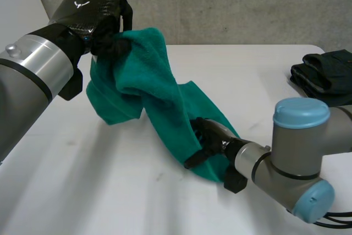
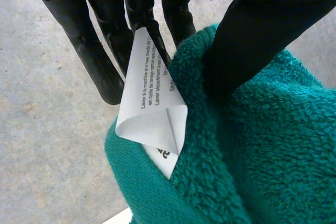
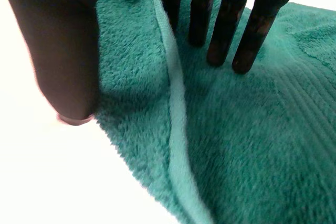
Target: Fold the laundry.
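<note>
Hanging by one corner, the green towel (image 1: 165, 97) slopes from the raised left hand (image 1: 91, 9) down to the desk (image 1: 110, 191). Left hand pinches that corner, white label (image 2: 152, 98) included, between thumb and fingers. Right hand (image 1: 212, 136) presses straight fingers (image 3: 220, 24) on the towel's lower end, gripping nothing. Dark folded clothes (image 1: 327, 75) lie well apart.
</note>
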